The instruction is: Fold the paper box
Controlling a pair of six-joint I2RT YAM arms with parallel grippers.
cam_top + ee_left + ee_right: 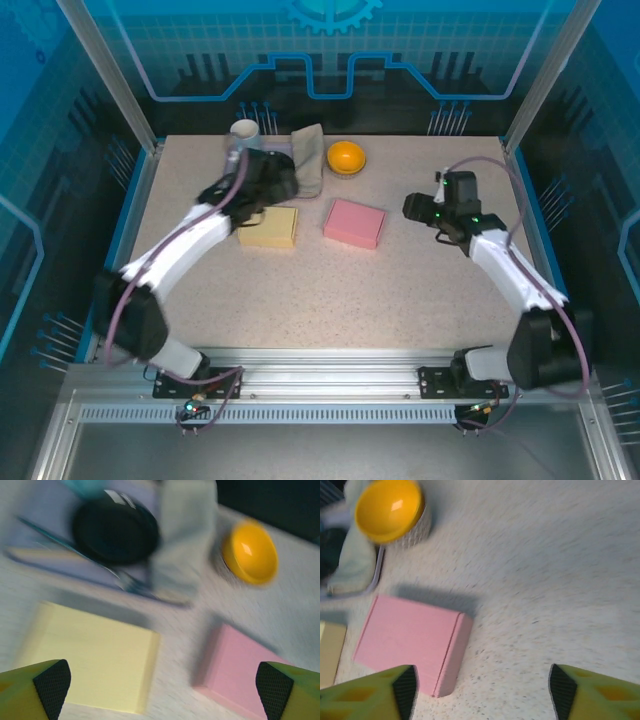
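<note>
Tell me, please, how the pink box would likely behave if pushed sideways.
The pink box lies flat and low, so it would probably slide, not tip. Its folded paper walls look thin: likely light, and apt to dent.

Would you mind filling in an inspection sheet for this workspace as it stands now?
Surface: speckled table, no spills seen.
Job's things: pink box and yellow box, both look closed, lying apart.
Clutter: orange bowl, white cup and grey cloth near the far edge.
Grippers: left gripper open, near the yellow box; right gripper open, right of the pink box; both hold nothing.
Cables: purple cable loops along each arm, no snag seen.
Surroundings: metal frame, blue panels.
</note>
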